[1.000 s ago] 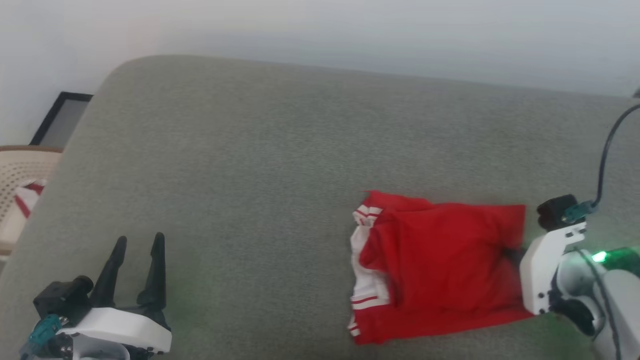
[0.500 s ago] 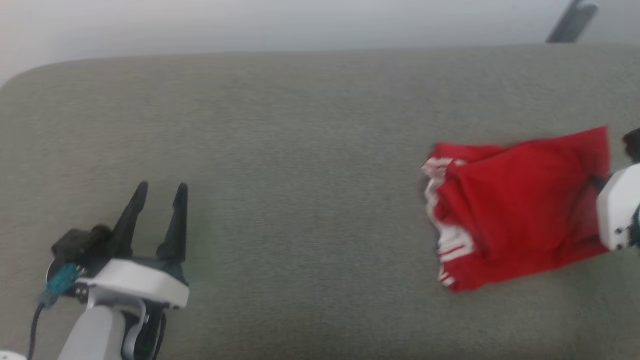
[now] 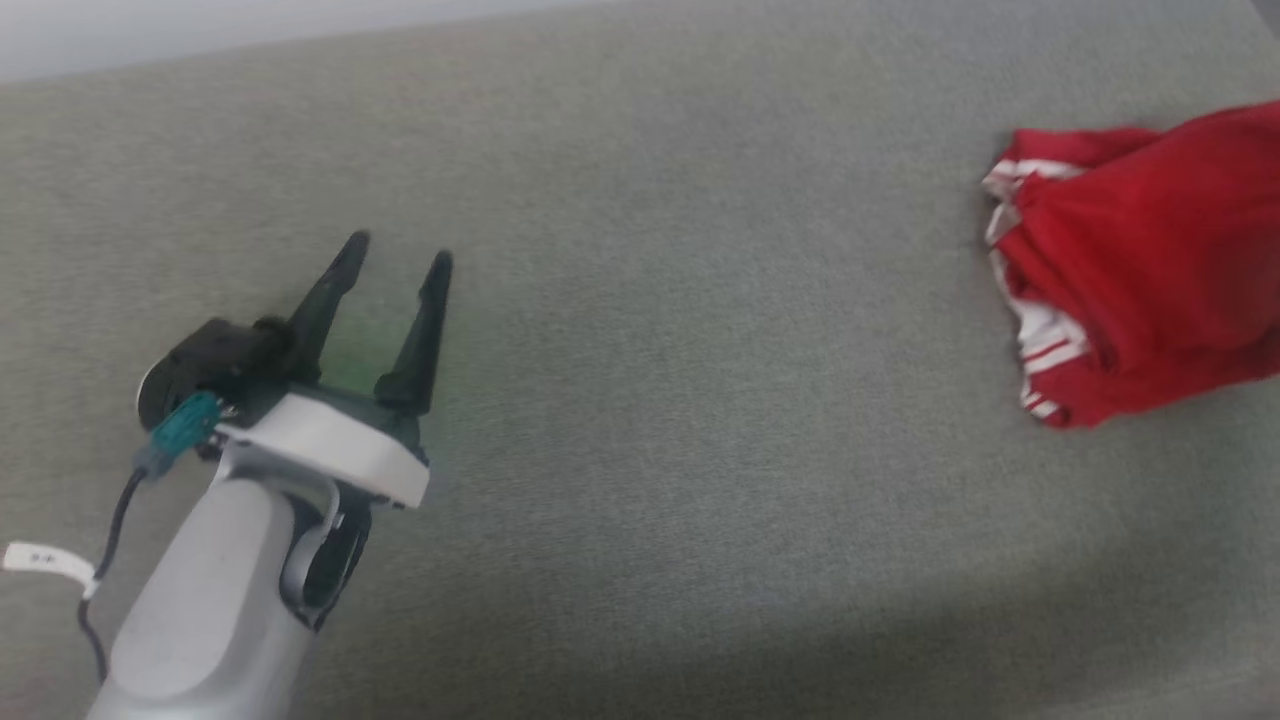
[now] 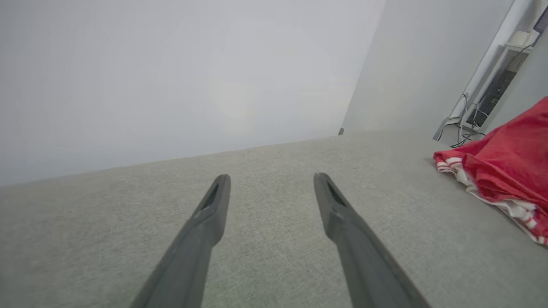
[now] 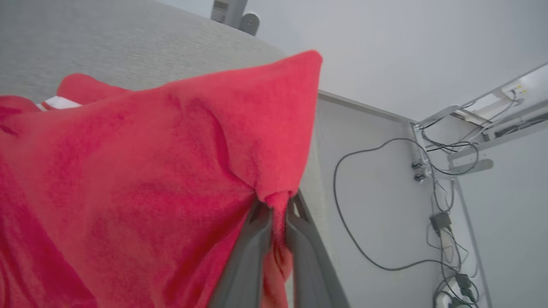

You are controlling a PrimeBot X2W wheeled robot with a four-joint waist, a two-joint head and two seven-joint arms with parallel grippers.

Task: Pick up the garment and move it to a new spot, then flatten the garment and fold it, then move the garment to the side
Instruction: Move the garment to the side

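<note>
The right gripper (image 5: 276,204) is pinched almost closed on a bunched fold of the red shirt (image 5: 150,171), the cloth drawn into a peak above its fingers. The shirt (image 3: 1150,270) lies loosely folded at the right edge of the grey fabric-covered worktop (image 3: 700,450), its red-and-white striped trim facing left. Well apart, at the left, the left gripper (image 3: 400,248) stands wide open above the worktop, holding nothing.

Red garment (image 3: 1150,260) (red-and-white striped trim (image 3: 1042,345)), grey textured surface (image 3: 700,450).
</note>
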